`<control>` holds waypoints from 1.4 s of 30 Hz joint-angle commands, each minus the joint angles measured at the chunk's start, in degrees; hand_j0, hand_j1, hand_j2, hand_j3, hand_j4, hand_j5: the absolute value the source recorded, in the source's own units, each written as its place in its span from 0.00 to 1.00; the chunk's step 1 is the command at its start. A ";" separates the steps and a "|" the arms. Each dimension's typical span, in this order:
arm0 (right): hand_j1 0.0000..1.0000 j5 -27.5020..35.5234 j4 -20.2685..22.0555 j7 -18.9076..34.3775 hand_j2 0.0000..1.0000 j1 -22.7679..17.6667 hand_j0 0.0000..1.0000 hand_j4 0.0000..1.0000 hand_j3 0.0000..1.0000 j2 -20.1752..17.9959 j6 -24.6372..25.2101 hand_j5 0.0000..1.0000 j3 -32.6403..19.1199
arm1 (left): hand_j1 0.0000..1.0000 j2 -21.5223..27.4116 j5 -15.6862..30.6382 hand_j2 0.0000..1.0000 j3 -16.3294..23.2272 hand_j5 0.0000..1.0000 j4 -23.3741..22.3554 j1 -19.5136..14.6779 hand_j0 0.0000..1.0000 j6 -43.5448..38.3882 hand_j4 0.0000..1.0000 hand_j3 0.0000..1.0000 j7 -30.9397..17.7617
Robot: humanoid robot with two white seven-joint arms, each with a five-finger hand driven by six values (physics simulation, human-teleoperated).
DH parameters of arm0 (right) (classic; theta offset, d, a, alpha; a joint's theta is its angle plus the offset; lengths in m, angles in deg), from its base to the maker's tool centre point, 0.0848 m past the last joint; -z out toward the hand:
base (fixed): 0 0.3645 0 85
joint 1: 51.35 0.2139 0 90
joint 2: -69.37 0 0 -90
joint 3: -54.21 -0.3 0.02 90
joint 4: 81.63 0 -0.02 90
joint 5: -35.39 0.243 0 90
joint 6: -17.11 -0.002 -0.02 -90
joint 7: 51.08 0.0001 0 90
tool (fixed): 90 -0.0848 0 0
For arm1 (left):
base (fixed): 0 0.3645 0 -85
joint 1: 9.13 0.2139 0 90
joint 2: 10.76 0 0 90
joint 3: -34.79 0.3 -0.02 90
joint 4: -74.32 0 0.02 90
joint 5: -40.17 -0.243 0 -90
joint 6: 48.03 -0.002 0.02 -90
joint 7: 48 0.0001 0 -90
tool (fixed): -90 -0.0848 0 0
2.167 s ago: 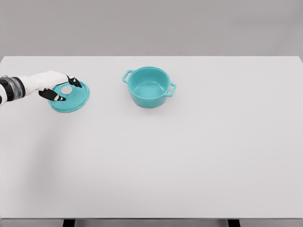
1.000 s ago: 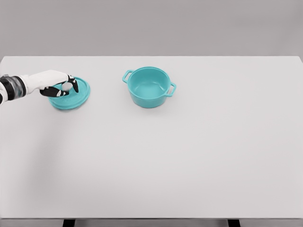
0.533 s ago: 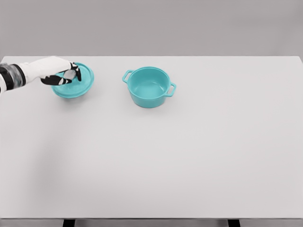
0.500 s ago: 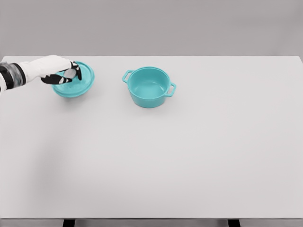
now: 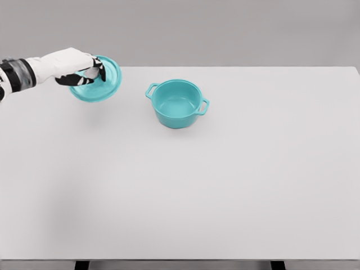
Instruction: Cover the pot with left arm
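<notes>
- The teal lid is up off the desk now, carried in the air well to the left of the pot and a bit beyond it, its far edge crossing the desk's back edge as seen from the head camera.
- Half a second ago the lid was lower and a little farther left of the pot; two seconds ago it lay flat on the desk with the hand only reaching over it.
- The lid hangs tilted, its top face turned partly toward the camera, so most of its round surface shows.
- The left hand is closed around the white knob at the lid's centre, its black-tipped fingers curled over it; the knob itself is mostly hidden by them.
- The white left arm comes in from the left edge, higher in the picture than before, with a dark band at the wrist.
- The pot has not moved: it stands upright and uncovered on the desk, a little left of the desk's middle and toward the back, its two side handles sticking out left-back and right-front.
- Lid and pot are well apart, with bare desk between them.
- A faint shadow lies on the desk left of the pot, below the lid.
- The right arm does not show.
</notes>
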 commanded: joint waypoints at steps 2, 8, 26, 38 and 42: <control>1.00 -0.03 -0.02 0.01 1.00 0.00 1.00 1.00 1.00 0.01 0.00 1.00 0.01 | 0.48 -1.33 0.32 0.48 1.05 0.48 0.41 -0.09 0.48 -0.15 0.48 0.48 0.01; 1.00 -0.03 -0.02 0.01 1.00 0.00 1.00 1.00 1.00 0.01 0.00 1.00 0.01 | 0.48 -4.49 0.15 0.48 3.07 0.48 0.06 -2.02 0.48 -0.15 0.48 0.48 0.01; 1.00 -0.03 -0.02 0.01 1.00 0.00 1.00 1.00 1.00 0.01 0.00 1.00 0.01 | 0.49 -14.86 -0.20 0.49 7.81 0.49 -0.56 -3.96 0.49 -0.15 0.49 0.49 0.01; 1.00 -0.03 -0.02 0.01 1.00 0.00 1.00 1.00 1.00 0.01 0.00 1.00 0.01 | 0.50 -18.29 -0.55 0.50 9.66 0.50 -5.31 -4.92 0.50 -0.15 0.50 0.50 0.01; 1.00 -0.03 -0.02 0.01 1.00 0.00 1.00 1.00 1.00 0.01 0.00 1.00 0.01 | 0.50 -18.29 -0.56 0.50 9.66 0.50 -5.31 -5.01 0.50 -0.15 0.50 0.50 0.01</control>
